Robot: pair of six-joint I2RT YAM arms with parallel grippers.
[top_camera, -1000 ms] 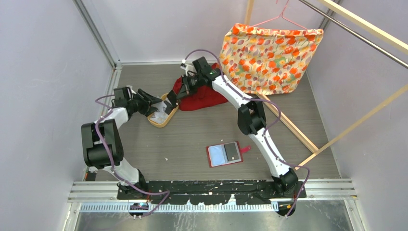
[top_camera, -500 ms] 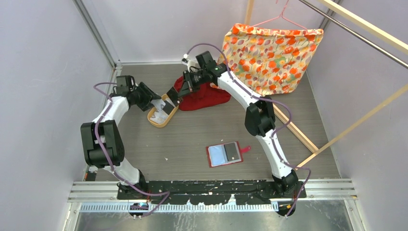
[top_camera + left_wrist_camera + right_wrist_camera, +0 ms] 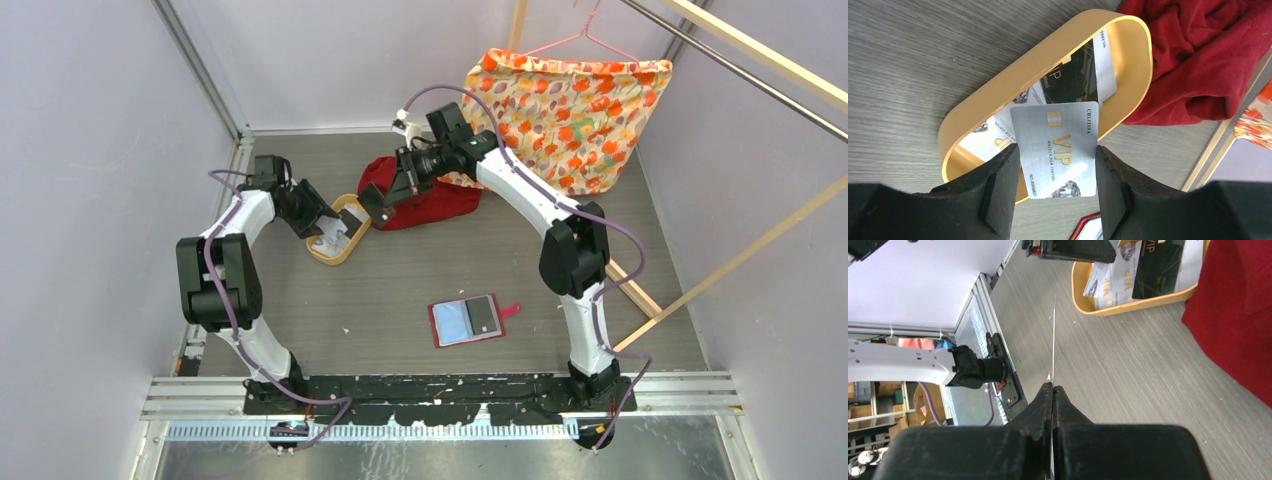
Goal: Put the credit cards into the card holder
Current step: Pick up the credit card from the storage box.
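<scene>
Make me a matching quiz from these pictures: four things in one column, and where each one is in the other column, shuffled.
Things:
1. silver card
2. edge-on card
3. black card
4. card holder

Places:
A. lying open on the table
B. pinched in the right gripper
C. lying in the tan tray
D. held by the left gripper

Pairs: 1-D, 2-B, 3-C, 4-A.

Our left gripper (image 3: pixel 1057 152) pinches a silver card (image 3: pixel 1058 142) printed VIP by its long edges, and it covers part of the rim of the tan oval tray (image 3: pixel 998 90). Inside the tray we see a dark card (image 3: pixel 1075 80) lying over whitish cards (image 3: pixel 983 142). A red cloth (image 3: pixel 1198 55) bunches just beside the tray's far end.
</scene>
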